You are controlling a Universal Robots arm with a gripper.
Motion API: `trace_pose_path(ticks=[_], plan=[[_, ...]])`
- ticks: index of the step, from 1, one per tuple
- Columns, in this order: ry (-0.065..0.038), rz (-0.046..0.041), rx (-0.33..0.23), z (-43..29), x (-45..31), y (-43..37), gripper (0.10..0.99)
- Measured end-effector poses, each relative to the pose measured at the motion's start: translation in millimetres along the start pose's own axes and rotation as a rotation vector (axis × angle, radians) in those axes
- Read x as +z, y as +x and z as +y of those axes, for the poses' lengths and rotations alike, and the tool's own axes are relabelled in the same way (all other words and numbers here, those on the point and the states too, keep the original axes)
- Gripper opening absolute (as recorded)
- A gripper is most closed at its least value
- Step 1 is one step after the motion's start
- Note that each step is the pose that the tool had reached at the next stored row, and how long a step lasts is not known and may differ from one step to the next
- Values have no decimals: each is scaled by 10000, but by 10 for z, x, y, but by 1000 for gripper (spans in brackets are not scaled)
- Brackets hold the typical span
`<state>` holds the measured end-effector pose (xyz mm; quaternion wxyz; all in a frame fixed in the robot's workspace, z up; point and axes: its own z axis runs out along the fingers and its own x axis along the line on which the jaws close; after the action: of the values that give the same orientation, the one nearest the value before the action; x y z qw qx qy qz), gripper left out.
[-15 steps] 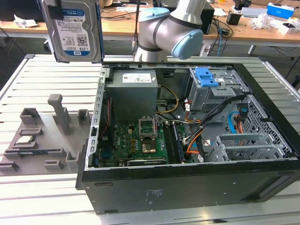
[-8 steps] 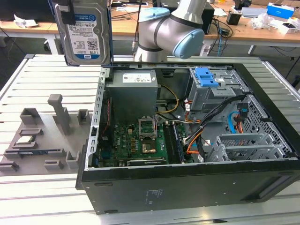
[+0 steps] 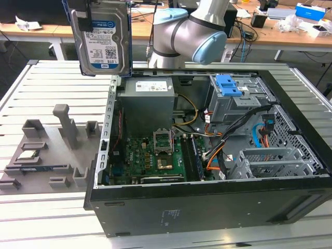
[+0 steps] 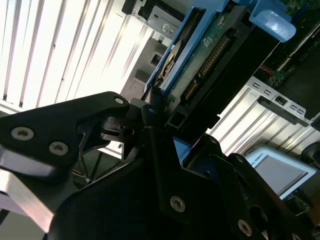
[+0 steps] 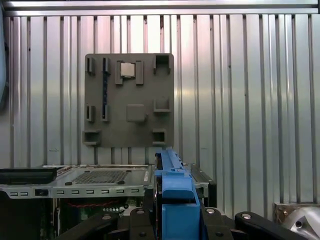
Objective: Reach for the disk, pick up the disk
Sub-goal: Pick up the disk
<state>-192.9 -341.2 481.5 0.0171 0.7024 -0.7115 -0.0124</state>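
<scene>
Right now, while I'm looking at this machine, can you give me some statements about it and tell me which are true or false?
1. The disk is lifted clear of the computer case. True.
2. The gripper is open and empty. False: it is shut on the disk.
3. A grey fixture plate lies on the slatted table, at the exterior view's left of the computer case. True.
4. The computer case is closed. False: it is open, and the green motherboard shows.
5. The disk lies flat. False: it hangs upright, with its label facing the exterior camera.
</scene>
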Motion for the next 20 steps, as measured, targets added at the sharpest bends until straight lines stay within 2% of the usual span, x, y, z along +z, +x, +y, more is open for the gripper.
trace_pose_path(ticks=[4,11,20], plan=[[1,0,-1,-104,46,-2,369],[0,0,0,-232,87,-4,369],[0,0,0,-349,136,-5,369]])
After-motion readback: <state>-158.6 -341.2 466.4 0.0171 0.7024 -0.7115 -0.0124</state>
